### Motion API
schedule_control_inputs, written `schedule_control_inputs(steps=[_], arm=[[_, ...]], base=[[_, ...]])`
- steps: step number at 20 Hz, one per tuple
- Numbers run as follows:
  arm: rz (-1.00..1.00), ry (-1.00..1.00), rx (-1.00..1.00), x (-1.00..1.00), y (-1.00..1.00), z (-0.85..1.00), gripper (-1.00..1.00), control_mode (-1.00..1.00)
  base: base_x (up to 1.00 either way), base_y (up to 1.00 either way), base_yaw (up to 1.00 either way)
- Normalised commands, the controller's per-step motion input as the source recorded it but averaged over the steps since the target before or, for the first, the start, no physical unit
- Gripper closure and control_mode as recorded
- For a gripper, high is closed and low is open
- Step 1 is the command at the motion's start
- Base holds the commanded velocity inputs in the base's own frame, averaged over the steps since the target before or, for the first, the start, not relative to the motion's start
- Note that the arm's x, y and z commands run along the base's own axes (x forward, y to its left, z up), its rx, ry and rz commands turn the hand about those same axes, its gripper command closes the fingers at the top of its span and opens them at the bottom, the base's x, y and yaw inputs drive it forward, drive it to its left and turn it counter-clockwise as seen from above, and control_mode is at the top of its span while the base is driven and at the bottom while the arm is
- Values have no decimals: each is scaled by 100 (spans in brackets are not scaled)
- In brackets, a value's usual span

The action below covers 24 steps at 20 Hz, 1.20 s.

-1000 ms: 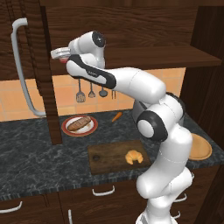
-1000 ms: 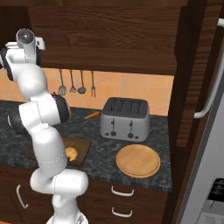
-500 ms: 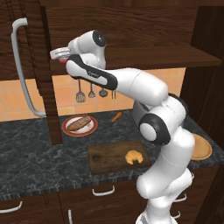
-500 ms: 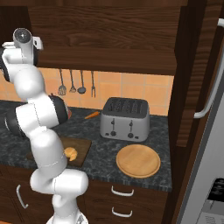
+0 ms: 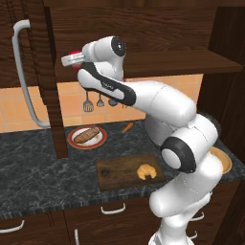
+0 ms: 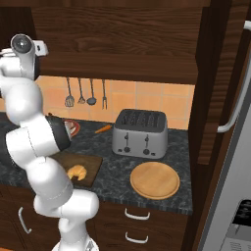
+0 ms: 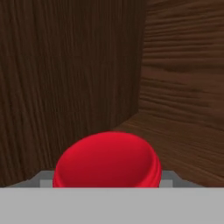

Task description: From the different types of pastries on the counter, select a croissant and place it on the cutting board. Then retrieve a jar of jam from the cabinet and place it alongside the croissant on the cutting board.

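The croissant [image 5: 146, 171] [image 6: 77, 171], golden and crescent-shaped, lies on the right part of the dark brown cutting board [image 5: 115, 174] [image 6: 90, 162] on the counter [image 5: 33, 177]. My arm reaches up and left into the cabinet [image 5: 158, 28]. There my gripper [image 5: 69, 59] [image 6: 41, 47] [image 7: 107, 179] is shut on the jar of jam [image 5: 74, 53] [image 7: 107, 159]. The jar's red lid sits tight between two grey fingers [image 7: 43, 179], and its lower part is hidden.
The open cabinet door with a curved grey handle [image 5: 21, 72] hangs to the left. A plate holds the brown loaf roll [image 5: 86, 135], with an orange stick [image 5: 127, 128] nearby. A toaster [image 6: 139, 132] and a round wooden disc [image 6: 155, 179] stand to the right.
My elbow and upper arm have swung a little to the right, and the hand at the shelf has shifted a little too. The croissant and board have not moved.
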Motion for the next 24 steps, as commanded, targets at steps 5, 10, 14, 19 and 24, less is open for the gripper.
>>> schedule_control_inputs(steps=[5,10,14,19,24], arm=[[-1,-2,3,-77,-42,0,100,-100],[-1,0,3,-95,-46,0,100,-100],[0,0,1,-100,-40,0,100,-100],[0,-1,0,-100,-39,0,100,-100],[0,-4,0,-100,-35,-4,100,-100]], base=[[0,0,0],[0,0,0],[0,0,0],[0,0,0],[0,0,0]])
